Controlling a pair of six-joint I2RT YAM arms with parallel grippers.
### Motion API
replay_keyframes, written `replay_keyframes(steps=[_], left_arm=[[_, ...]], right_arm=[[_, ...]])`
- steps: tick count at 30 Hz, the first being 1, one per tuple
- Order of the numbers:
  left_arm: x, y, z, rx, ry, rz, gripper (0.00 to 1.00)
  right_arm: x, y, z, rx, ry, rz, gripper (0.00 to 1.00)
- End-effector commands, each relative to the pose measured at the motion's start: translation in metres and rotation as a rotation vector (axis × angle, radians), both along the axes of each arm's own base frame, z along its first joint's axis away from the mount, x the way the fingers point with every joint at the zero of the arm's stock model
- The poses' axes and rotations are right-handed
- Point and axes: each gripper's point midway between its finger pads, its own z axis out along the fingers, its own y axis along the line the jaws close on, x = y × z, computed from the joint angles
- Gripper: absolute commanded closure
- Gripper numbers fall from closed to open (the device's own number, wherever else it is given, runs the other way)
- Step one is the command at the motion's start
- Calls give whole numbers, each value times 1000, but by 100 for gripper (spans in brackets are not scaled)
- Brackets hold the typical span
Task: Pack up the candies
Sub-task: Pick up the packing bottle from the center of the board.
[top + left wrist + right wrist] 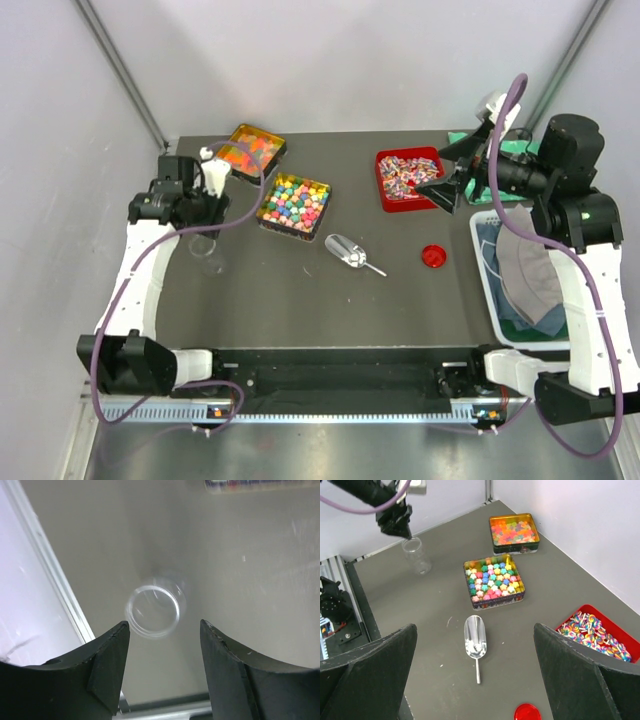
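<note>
The candies (293, 203) are small pink, blue, green, yellow and red sweets that fill a square tin at the middle left of the table. They also show in the right wrist view (493, 580). A clear empty jar (207, 252) stands upright near the left edge. My left gripper (203, 222) hangs open just above it. In the left wrist view the jar's mouth (152, 611) lies just beyond the open left gripper (164, 625). My right gripper (447, 178) is open and empty, raised over the red tray's right side. In its own view the right gripper (475, 630) frames a metal scoop (475, 637).
The scoop (350, 252) lies mid-table with a red lid (434, 256) to its right. A tin of orange-yellow gummies (252, 148) sits at the back left. A red tray of striped sweets (410, 178) is at the back right. A white bin with cloths (520, 280) stands at the right edge.
</note>
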Motion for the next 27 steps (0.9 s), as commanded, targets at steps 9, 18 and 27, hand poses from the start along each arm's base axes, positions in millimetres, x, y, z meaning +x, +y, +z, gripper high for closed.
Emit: replay_keyframes(steps=[9,18,27], left_arm=[[-26,32,-45,19,137,38,20],[-23,37,-71,-15,193,39,10],[-11,37,-85,-31,184,51,9]], right_arm=[[-6,-2,15,16,-74,7,1],[-4,-1,14,17,-68,11,1],[-4,-2,11,15,-62,7,1]])
